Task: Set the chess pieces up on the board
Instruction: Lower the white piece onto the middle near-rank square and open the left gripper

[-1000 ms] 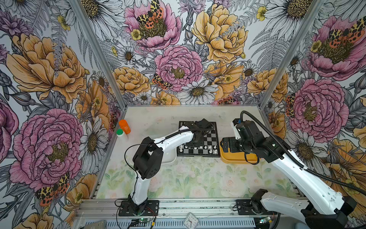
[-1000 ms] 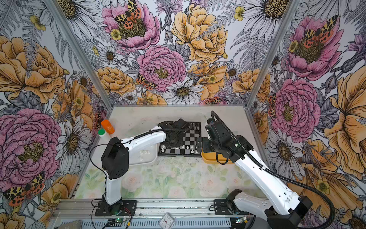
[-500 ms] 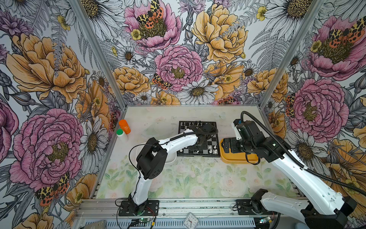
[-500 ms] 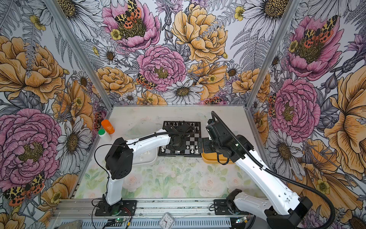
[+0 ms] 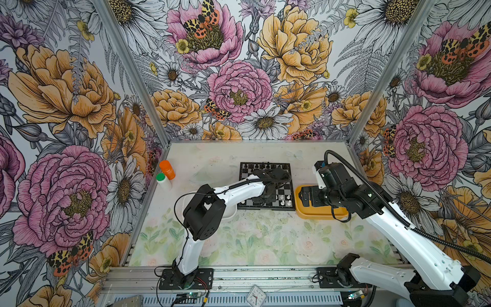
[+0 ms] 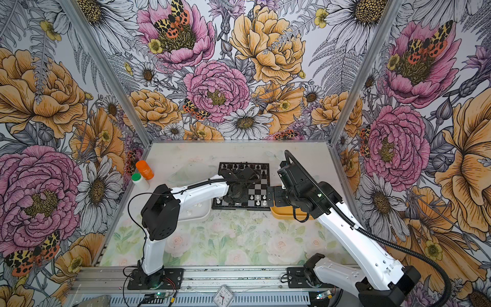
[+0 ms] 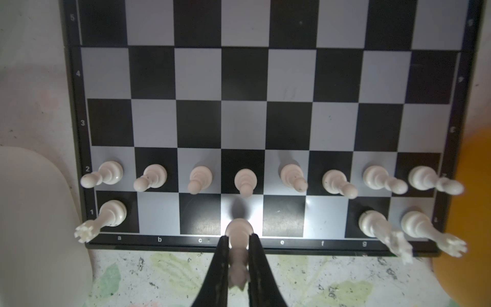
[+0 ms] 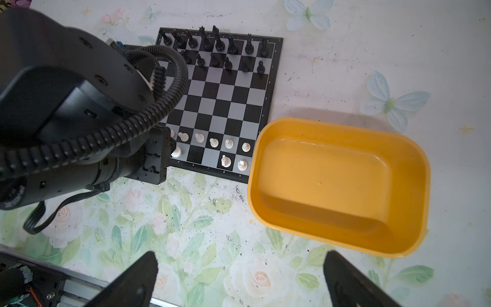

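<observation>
Right now the left jaws are pinched tight on a white chess piece (image 7: 238,255), its base at the nearest row of the board (image 7: 289,79). Just beyond it stand eight white pawns (image 7: 245,180), and black pieces (image 8: 218,42) line the far edge. The right jaws gape wide and empty above the bench (image 8: 212,226), with a yellow tray (image 8: 332,123) ahead of them.
</observation>
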Motion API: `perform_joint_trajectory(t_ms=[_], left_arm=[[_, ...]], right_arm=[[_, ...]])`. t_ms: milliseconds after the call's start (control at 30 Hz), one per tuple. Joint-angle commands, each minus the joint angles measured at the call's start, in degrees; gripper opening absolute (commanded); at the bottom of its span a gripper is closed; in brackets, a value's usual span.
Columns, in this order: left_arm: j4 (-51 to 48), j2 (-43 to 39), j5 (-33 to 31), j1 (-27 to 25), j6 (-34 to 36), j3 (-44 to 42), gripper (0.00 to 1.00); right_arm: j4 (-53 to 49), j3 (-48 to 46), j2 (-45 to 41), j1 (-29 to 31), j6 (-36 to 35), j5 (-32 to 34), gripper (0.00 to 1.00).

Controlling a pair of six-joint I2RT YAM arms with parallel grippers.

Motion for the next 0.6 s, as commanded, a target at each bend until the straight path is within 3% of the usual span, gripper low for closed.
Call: perform_joint_trajectory(t_ms=[0, 367, 567], left_arm=[[2.1, 1.1, -1.6, -0.1, -1.3, -1.0, 0.1], [3.2, 1.3, -1.5, -0.1, -1.0, -1.6, 0.13], [3.1, 0.7, -1.5, -0.2, -0.8, -1.8, 0.23]], right_arm=[[-0.3, 0.5, -0.9, -0.6, -0.5, 1.2, 1.0], [-1.0, 0.6, -1.0, -0.7, -0.5, 1.5, 1.0], [-1.1, 0.7, -0.8, -0.7, -0.5, 1.4, 1.0]])
